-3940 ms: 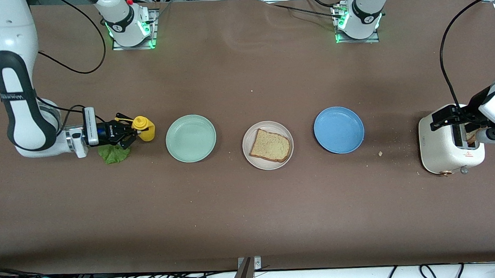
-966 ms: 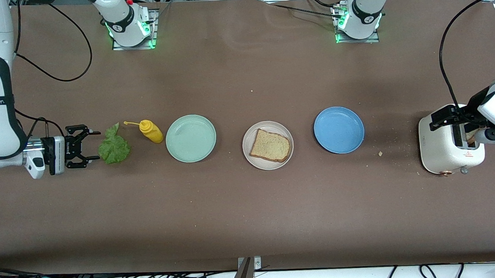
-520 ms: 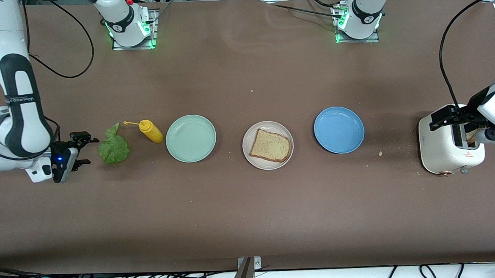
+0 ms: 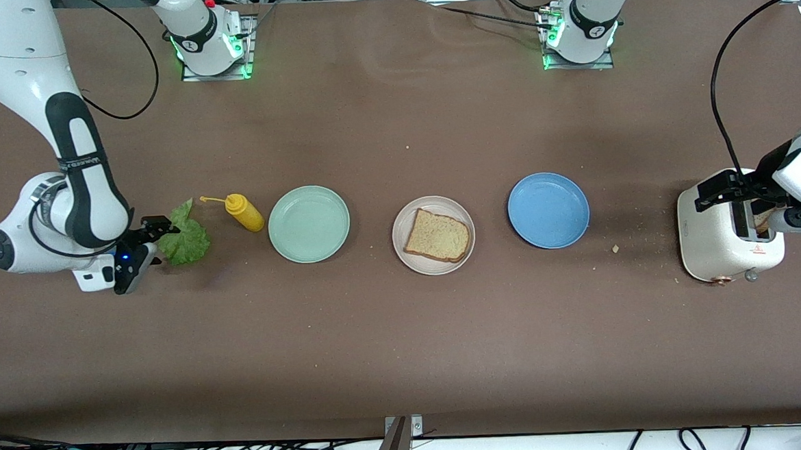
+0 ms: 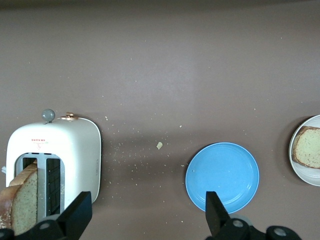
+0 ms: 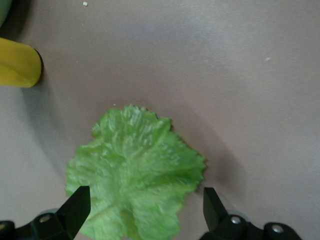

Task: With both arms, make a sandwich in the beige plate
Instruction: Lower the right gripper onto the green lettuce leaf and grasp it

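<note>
Brown paper covers the long table (image 4: 406,334), bare across the whole lower half of the front view, so everything in play sits in one row through the middle of the frame. At mid-left the right gripper (image 4: 157,242) hangs over the edge of the lettuce leaf (image 4: 184,238); its wrist view shows the fingers (image 6: 75,210) spread wide on either side of the leaf, a stance that looks set for a pinch from above. Just beside the leaf lies a yellow squeeze bottle (image 4: 244,213) on its side, then the mint green plate (image 4: 308,223), empty. At frame centre the beige plate (image 4: 433,235) holds one bread slice (image 4: 437,235), the sandwich's base, so the leaf probably goes there next. Past the empty blue plate (image 4: 548,210), at mid-right, stands the white toaster (image 4: 727,235) with a second slice (image 5: 21,202) standing up out of a slot. The left gripper (image 4: 733,190) hovers above that slot, fingers apart and not touching the bread, apparently poised to draw it out. Along the top edge stand the two arm bases (image 4: 209,43).
</note>
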Robot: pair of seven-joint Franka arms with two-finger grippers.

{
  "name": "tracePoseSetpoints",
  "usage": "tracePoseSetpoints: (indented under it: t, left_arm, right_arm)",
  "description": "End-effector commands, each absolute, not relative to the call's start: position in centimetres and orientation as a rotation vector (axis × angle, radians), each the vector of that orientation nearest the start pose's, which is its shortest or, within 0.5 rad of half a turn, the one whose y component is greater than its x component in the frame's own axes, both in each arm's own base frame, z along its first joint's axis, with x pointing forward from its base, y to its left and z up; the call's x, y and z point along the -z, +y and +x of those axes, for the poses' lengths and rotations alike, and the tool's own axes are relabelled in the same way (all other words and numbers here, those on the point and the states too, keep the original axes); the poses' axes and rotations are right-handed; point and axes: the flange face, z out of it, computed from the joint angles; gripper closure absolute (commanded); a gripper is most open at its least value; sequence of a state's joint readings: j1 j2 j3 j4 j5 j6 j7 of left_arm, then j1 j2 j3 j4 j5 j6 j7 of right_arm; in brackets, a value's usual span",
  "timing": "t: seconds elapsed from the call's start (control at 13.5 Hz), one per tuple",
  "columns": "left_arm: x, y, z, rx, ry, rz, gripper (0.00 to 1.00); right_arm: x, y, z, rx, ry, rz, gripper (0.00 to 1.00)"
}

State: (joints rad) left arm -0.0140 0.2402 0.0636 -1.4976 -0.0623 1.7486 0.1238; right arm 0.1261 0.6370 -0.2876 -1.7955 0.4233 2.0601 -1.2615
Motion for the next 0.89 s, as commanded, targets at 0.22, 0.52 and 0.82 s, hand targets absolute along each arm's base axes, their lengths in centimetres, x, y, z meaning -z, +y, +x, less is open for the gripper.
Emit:
tracePoseSetpoints:
  t: [0.22, 0.52, 0.82]
  left_arm:
    - [-53.4, 2.0, 63.3, 0.012, 0.101, -3.154, 0.00]
    - [-53.5, 2.0, 63.3, 0.017, 0.099, -3.154, 0.00]
    - [-53.5, 2.0, 63.3, 0.017, 0.099, -3.154, 0.00]
  right_arm:
    - [-17.0, -4.7, 59.9, -0.271, -1.202, -2.587, 0.12]
    - [-16.0, -4.6, 59.4, -0.274, -1.220, -2.606, 0.86]
    - [-16.2, -5.0, 59.6, -0.271, -1.216, -2.617, 1.00]
